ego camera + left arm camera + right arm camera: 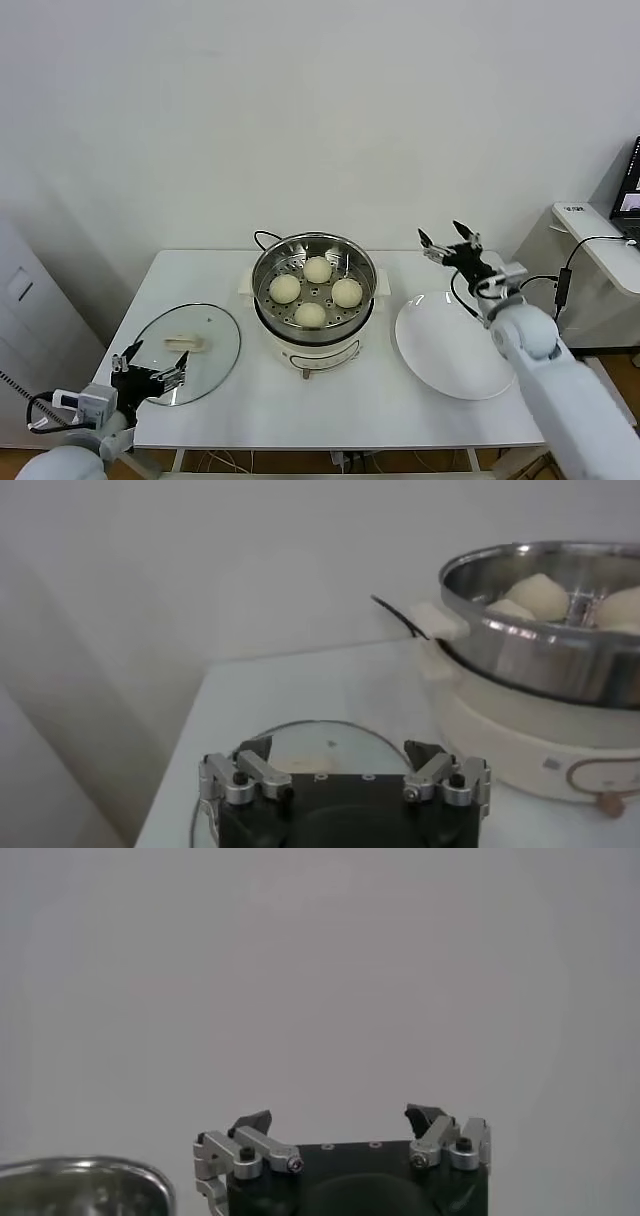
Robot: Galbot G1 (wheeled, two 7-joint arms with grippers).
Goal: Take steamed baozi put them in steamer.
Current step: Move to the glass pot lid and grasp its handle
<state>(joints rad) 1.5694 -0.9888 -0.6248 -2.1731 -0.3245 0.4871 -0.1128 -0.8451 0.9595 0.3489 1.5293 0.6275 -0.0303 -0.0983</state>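
Sitting inside the round shiny steel steamer (314, 262) at table centre, four cream-white baozi (315, 290) lie left of the empty, spread right gripper (449, 243); left gripper (148, 372) spread, near-left.

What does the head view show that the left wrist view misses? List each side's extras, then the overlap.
Head only: the white plate, the right gripper open above the table's far edge, and all four baozi counted in the steamer.
Left wrist only: a close look at the left gripper, open and holding nothing.
Both: steamer, some baozi, the glass lid, the table.
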